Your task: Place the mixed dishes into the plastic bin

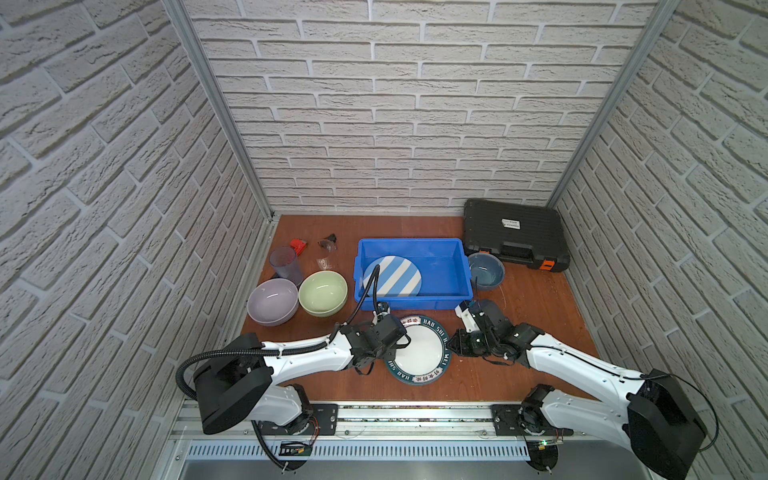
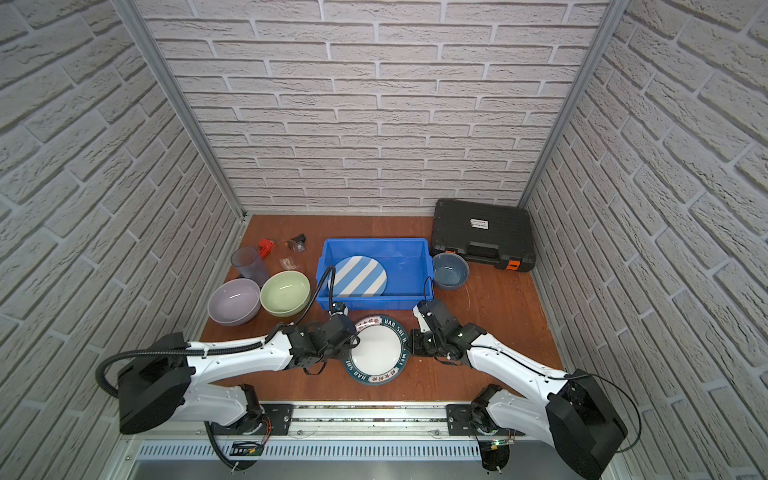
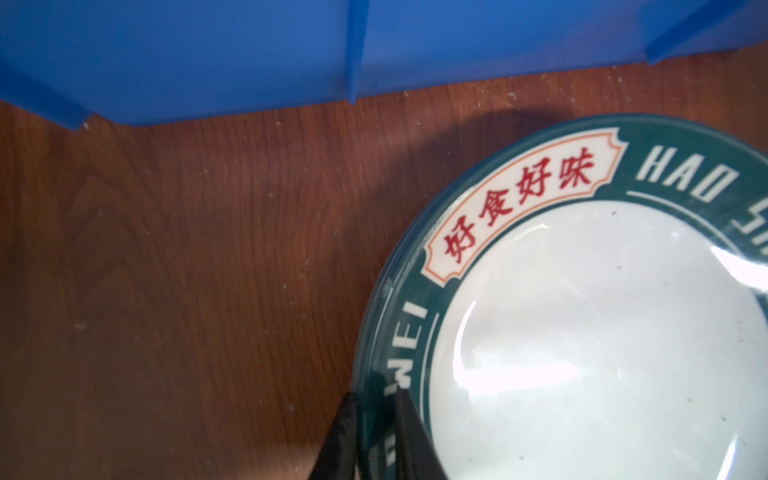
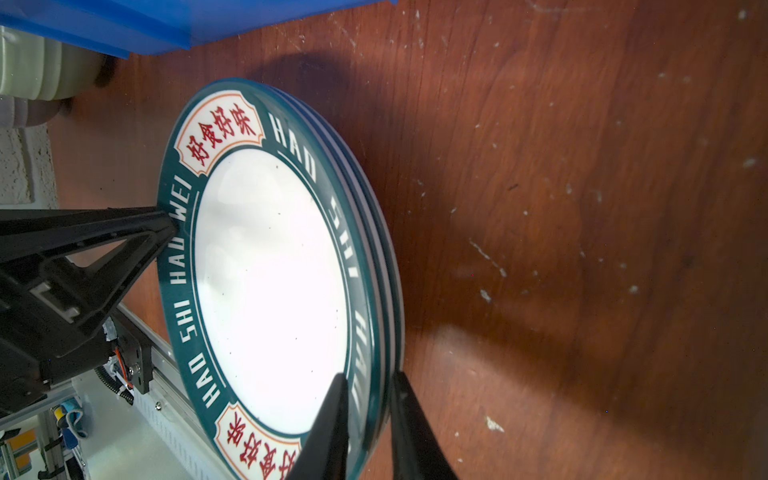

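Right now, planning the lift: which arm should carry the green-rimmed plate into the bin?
Probably the right. The left fingers and right fingers both pinch the green-rimmed plate, but the striped plate fills the bin's left half; its bare floor lies nearer the right arm.

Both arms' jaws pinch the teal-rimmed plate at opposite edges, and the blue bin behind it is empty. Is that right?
Not quite. The blue bin is not empty: the blue-white striped plate sits inside it, as both top views show. The rest stands: both arms' jaws pinch the teal-rimmed plate at opposite edges.
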{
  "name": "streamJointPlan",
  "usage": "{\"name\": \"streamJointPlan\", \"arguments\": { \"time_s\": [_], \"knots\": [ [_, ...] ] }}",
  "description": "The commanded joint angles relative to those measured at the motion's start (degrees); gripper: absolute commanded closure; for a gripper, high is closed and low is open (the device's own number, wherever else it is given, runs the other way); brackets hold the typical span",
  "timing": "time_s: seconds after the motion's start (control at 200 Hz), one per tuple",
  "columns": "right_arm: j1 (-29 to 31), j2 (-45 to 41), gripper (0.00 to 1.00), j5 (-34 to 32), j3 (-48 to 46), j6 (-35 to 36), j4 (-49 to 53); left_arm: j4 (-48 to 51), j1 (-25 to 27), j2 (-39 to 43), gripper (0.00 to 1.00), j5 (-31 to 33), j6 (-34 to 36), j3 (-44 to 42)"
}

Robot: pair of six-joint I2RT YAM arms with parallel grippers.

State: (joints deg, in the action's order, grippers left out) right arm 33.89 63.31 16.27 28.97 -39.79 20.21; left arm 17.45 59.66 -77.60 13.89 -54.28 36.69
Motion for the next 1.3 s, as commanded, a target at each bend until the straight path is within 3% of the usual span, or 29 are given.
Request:
{"name": "streamJointPlan", "arguments": {
  "time_s": [0.0,0.46,1.295],
  "knots": [
    [0.56,-0.44,0.78,1.90,2.23,1.10,-2.11,0.23,0.72,-1.62,0.82,-2.07,-0.22,-0.10],
    [0.65,-0.44,0.73,-0.98,3.19,2.51,2.37,1.20,0.72,-1.72,0.83,-2.10,-0.30,0.67],
    [0.64,1.64,0.74,-2.62,1.79,1.60,1.65,1.02,0.72,-2.57,0.83,-2.27,-0.21,0.93]
  ]
}}
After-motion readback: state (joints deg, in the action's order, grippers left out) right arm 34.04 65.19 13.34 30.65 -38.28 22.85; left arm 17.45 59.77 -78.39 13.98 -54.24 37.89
